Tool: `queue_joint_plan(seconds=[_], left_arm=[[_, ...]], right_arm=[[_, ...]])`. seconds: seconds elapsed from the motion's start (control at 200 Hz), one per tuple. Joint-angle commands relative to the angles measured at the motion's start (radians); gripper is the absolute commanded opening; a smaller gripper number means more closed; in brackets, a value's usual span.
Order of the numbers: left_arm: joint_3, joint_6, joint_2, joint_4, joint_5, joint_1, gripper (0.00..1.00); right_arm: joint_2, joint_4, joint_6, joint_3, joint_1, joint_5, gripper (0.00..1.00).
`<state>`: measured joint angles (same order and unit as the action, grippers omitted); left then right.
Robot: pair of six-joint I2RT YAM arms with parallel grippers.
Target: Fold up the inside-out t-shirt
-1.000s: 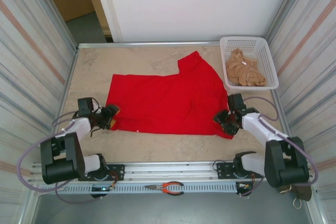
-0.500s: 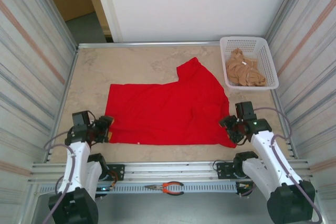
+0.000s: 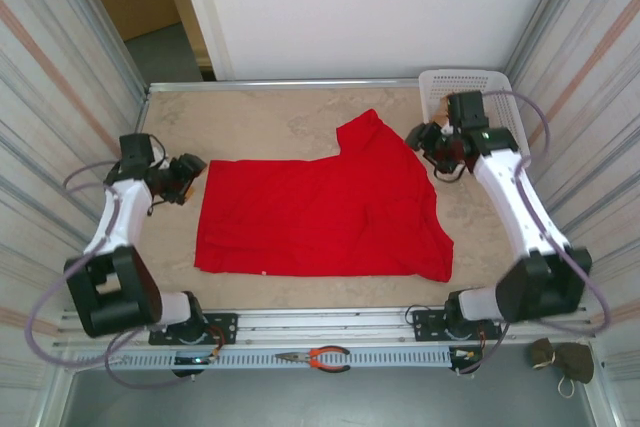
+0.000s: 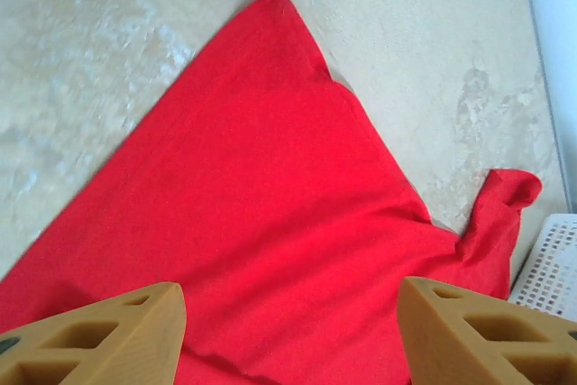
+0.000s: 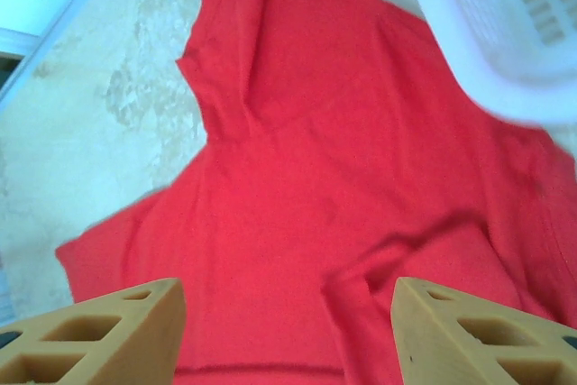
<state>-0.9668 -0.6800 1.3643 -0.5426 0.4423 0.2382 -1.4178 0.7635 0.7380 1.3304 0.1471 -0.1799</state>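
Currently | step, as I judged: lining up a grasp, no fold made | inside-out t-shirt (image 3: 320, 217) lay flat, white basket (image 3: 480, 77) near its sleeve | left gripper (image 3: 192, 173) at its far-left corner, jaws apart, empty | right gripper (image 3: 422, 139) beside its far-right edge, likewise | next: I reckoned on pinching both far corners.

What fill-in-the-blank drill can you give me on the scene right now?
1. The t-shirt lying spread on the table is ___ in colour.
2. The left pincer and the right pincer are both ___, holding nothing.
3. The white basket stands at the table's far ___ corner.
Missing words: red; open; right.
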Motion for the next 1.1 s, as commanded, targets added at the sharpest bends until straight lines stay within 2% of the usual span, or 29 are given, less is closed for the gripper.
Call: queue_joint_plan(seconds=[0.0, 0.205, 0.456, 0.601, 0.751, 0.932, 1.097], left_arm=[[-0.093, 0.115, 0.113, -0.032, -0.014, -0.007, 0.64], [-0.191, 0.13, 0.256, -0.025, 0.014, -0.011, 0.64], [-0.258, 0.149, 0.347, -0.038, -0.003, -0.009, 0.64], [-0.317, 0.179, 0.396, -0.069, -0.041, -0.008, 0.64], [-0.387, 0.217, 0.47, -0.114, -0.08, -0.017, 0.64], [-0.513, 0.294, 0.59, -0.187, -0.167, -0.07, 0.63], [-0.623, 0.364, 0.674, -0.234, -0.244, -0.131, 0.63]], right_arm=[[-0.178, -0.008, -0.103, 0.115, 0.009, 0.03, 0.6], [-0.481, 0.009, -0.114, 0.312, -0.001, 0.09, 0.59], [-0.704, 0.064, -0.119, 0.504, -0.088, 0.128, 0.58], [-0.738, 0.072, -0.167, 0.597, -0.119, 0.065, 0.58], [-0.718, 0.029, -0.215, 0.626, -0.069, -0.076, 0.57], [-0.729, -0.001, -0.217, 0.671, 0.017, -0.104, 0.58], [-0.791, -0.018, -0.218, 0.73, 0.047, -0.09, 0.59]])
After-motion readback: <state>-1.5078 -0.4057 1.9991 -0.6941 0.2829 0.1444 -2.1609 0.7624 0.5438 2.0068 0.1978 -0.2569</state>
